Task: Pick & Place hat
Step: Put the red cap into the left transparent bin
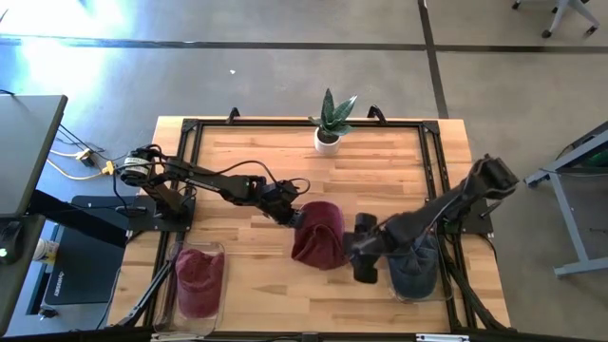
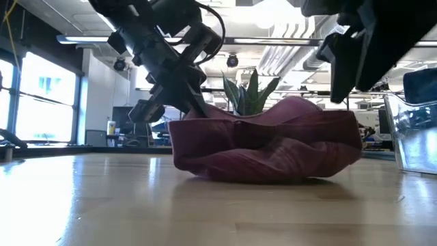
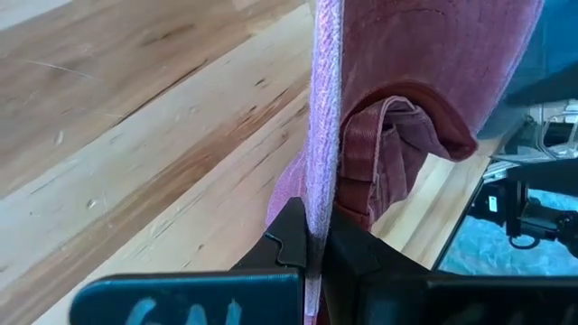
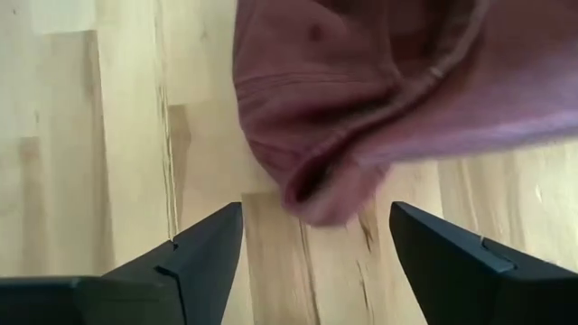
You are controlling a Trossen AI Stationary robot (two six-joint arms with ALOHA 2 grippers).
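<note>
Looking straight down in the high view, the red hat [image 1: 318,235] lies on the table [image 1: 256,161] between the two grippers. The left gripper [image 1: 295,218] touches the hat's near edge, and the right gripper [image 1: 365,249] stands just beside its other side. A clear bin [image 1: 199,281] with a red cloth is well apart in front of the left arm, a second bin [image 1: 416,268] with a dark hat sits under the right arm, and a small plant [image 1: 330,122] stands far off.

In the low view the hat [image 2: 266,147] rests crumpled on the wood, so it looks soft and light; it will probably fold and sag when lifted. The left gripper [image 2: 179,102] meets it at the upper rim.

In the left wrist view the left gripper [image 3: 315,248] is closed tight on a thin edge of the hat [image 3: 424,68]. This fabric edge seems a good place to hold, because the pads can pinch it flat.

In the right wrist view the right gripper [image 4: 316,239] stands wide with nothing between the fingers [image 4: 203,248]; the hat [image 4: 397,90] is just ahead of it. Bare wood lies open around both grippers, but the bin wall close to the right arm may limit its swing.
</note>
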